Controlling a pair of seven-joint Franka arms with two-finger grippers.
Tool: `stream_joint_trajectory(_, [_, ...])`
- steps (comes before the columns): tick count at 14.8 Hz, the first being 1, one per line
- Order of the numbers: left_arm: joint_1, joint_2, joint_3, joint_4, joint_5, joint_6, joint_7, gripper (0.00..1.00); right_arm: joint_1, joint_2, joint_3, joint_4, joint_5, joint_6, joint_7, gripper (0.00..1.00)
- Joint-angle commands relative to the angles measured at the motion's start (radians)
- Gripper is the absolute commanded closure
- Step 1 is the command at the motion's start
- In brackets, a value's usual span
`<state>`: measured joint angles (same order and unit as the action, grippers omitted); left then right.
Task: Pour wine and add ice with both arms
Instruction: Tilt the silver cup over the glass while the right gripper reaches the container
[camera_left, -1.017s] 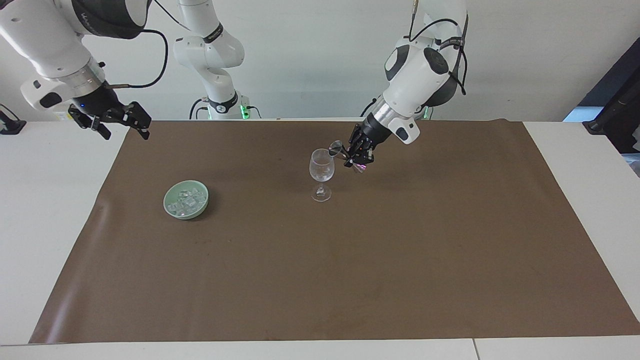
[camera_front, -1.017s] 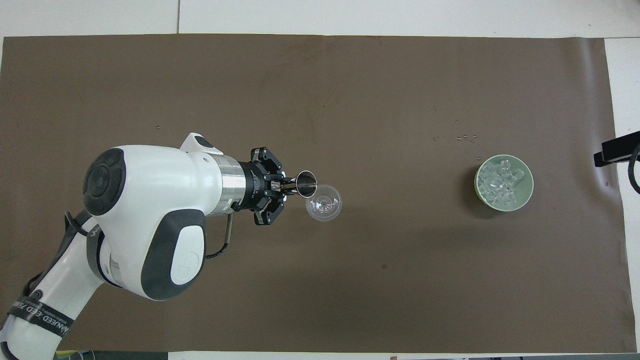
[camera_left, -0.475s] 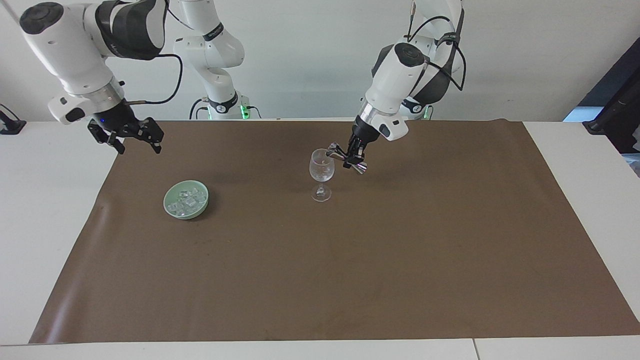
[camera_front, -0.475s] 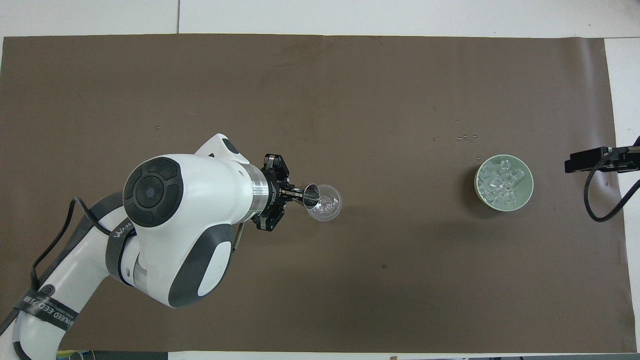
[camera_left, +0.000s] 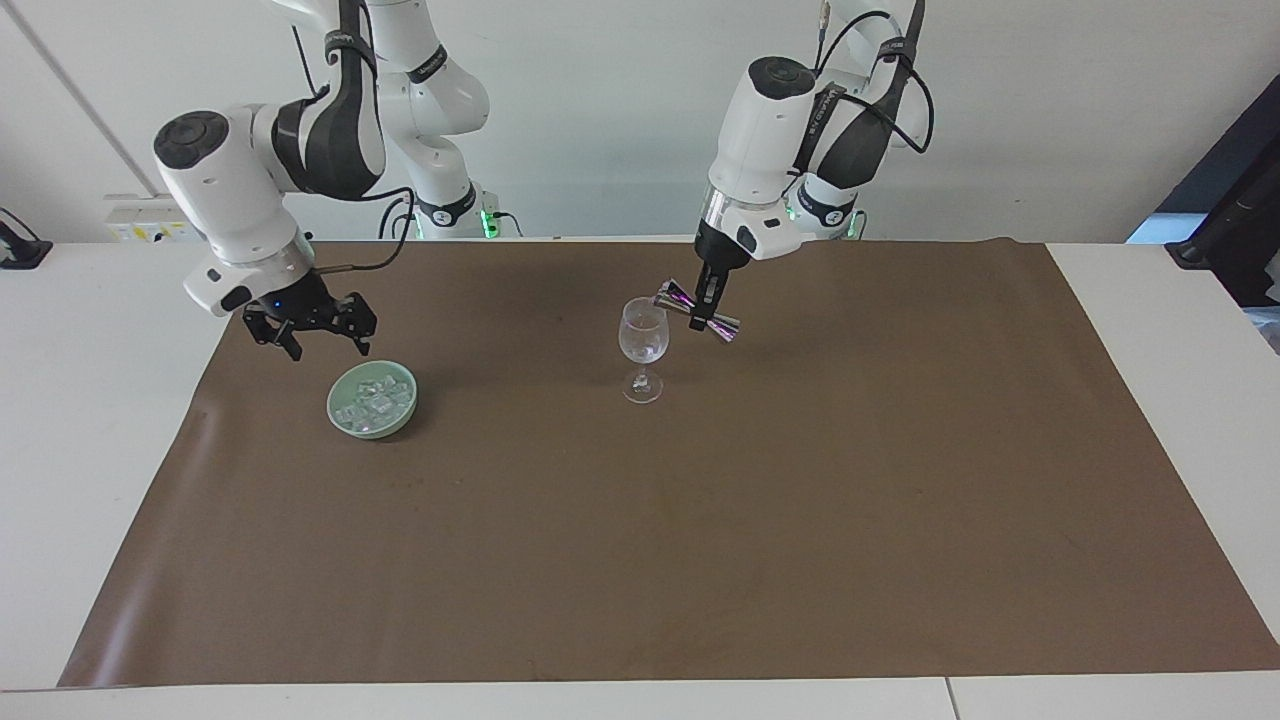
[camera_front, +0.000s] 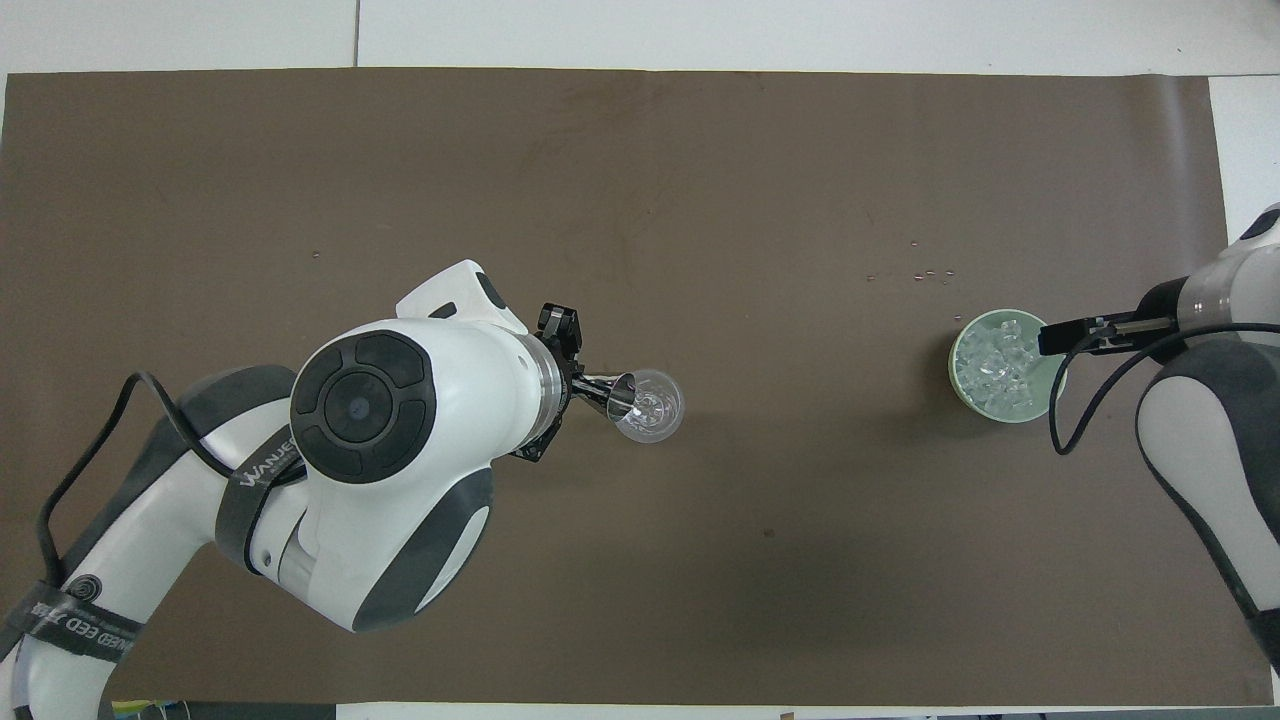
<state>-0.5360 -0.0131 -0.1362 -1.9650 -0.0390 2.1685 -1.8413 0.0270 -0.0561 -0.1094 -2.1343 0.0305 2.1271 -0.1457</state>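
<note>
A: Starting at the right arm's end of the tabletop (camera_left: 100, 420), what do you see?

B: The right hand (camera_left: 312, 325) hangs just over the pale green dish (camera_left: 372, 399), at the right rim as seen from overhead. Its fingers are spread apart and carry nothing. The dish sits on the brown mat (camera_left: 640, 550) and holds the ice (camera_left: 375, 404), a heap of small clear cubes.

A: So which way does the ice lie from that hand?

B: Almost straight below, a touch to the left as seen from overhead. The right arm is by far the nearer one, so I'd judge the coming move to be a short drop into the heap and a pinch on one cube.

A: And toward the middle?

B: The wine glass (camera_left: 642, 345) stands upright on the mat, well apart from the dish. Whether there is liquid in it I cannot tell.

A: The left arm?

B: The left hand (camera_left: 706, 305) is clamped on the waist of a metal measuring cup (camera_left: 697, 311), a double-ended one. Its long axis lies tilted, the end toward the glass raised at the rim of the bowl. From overhead that mouth overlaps the rim.
</note>
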Motion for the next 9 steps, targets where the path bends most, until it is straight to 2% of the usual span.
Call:
stream_joint_trajectory(1, [-0.033, 0.024, 0.007, 0.037, 0.076, -0.029, -0.033, 1.00, -0.004, 0.007, -0.001, -0.085, 0.054, 0.137, -0.060, 0.00])
stream_joint_trajectory(5, [-0.071, 0.024, 0.007, 0.040, 0.178, -0.023, -0.033, 1.00, 0.014, 0.044, -0.001, -0.119, 0.054, 0.203, -0.064, 0.02])
stream_joint_trajectory(7, [-0.078, 0.024, 0.006, 0.040, 0.229, -0.024, -0.033, 1.00, 0.021, 0.056, -0.001, -0.140, 0.054, 0.240, -0.066, 0.07])
stream_joint_trajectory(9, [-0.091, 0.022, 0.006, 0.038, 0.301, -0.012, -0.033, 1.00, 0.016, 0.068, -0.001, -0.153, 0.055, 0.263, -0.072, 0.16])
